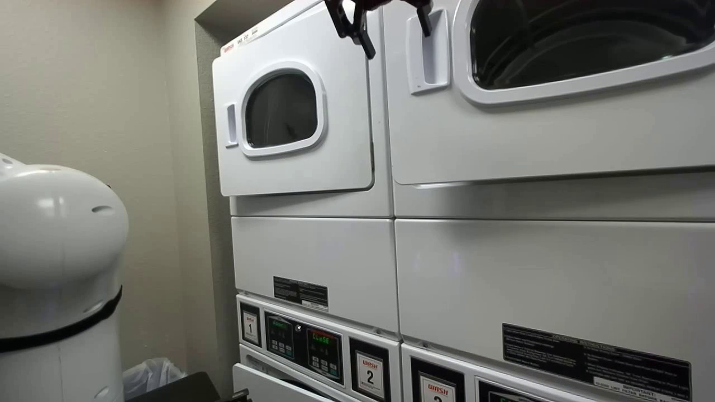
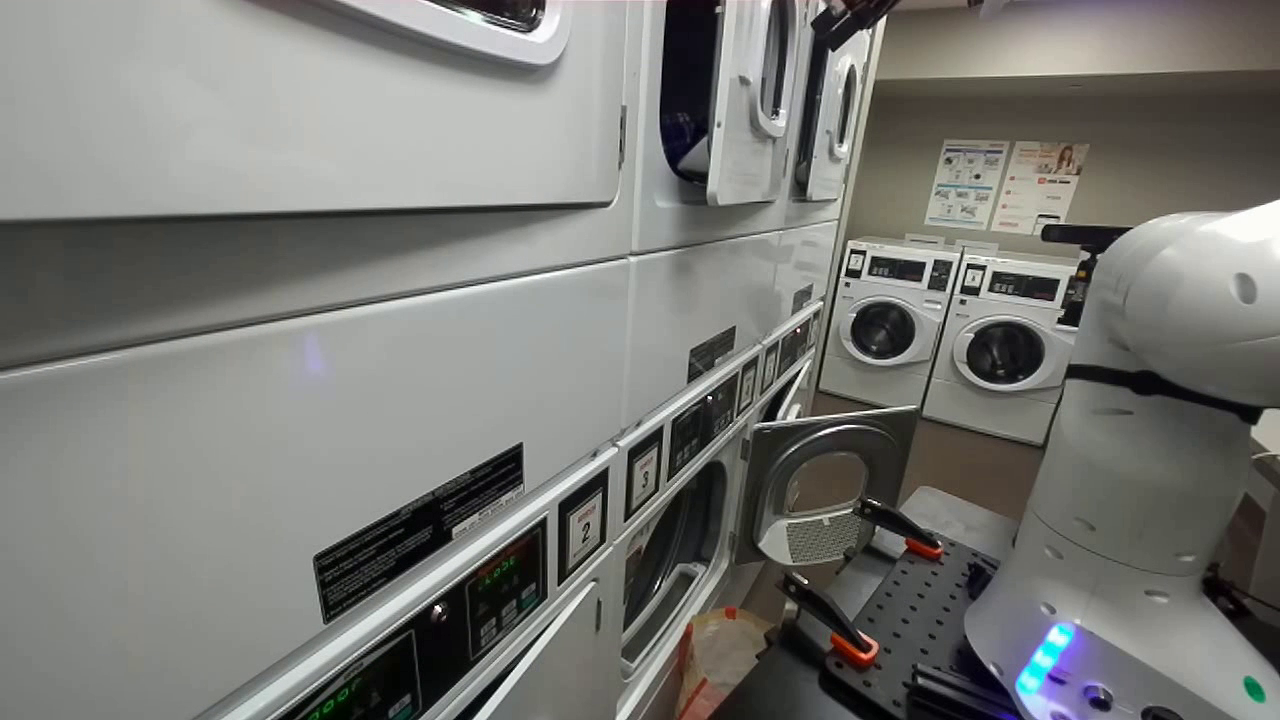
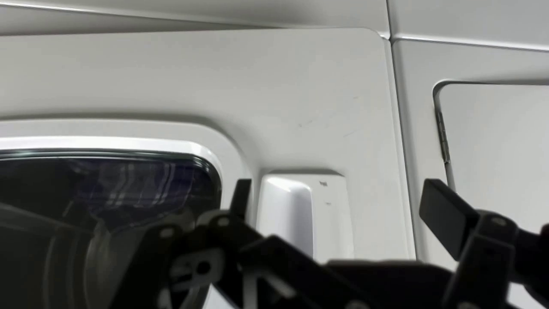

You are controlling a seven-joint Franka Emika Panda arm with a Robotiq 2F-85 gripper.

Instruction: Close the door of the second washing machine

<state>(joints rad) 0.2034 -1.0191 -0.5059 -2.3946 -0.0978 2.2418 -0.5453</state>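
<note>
The door (image 1: 530, 134) is a large white panel with a big dark rounded window. It also shows in an exterior view (image 2: 400, 130) and in the wrist view (image 3: 300, 94). It covers the drum opening of the second washing machine (image 1: 519, 268). Its handle side appears to stand slightly out from the front; whether it is latched I cannot tell. My gripper (image 1: 397, 40) is open and empty in front of the handle (image 1: 418, 61). In the wrist view, the gripper's fingers (image 3: 339, 204) lie apart on either side of the handle (image 3: 332, 227). Contact is not visible.
The neighbouring white unit with a smaller-window door (image 1: 346, 145) adjoins it. An open metal-backed door (image 2: 830, 480), a black table (image 2: 890, 620) with orange clamps and a bin bag (image 2: 715, 660) stand below. Other upper doors (image 2: 745, 120) hang open farther along.
</note>
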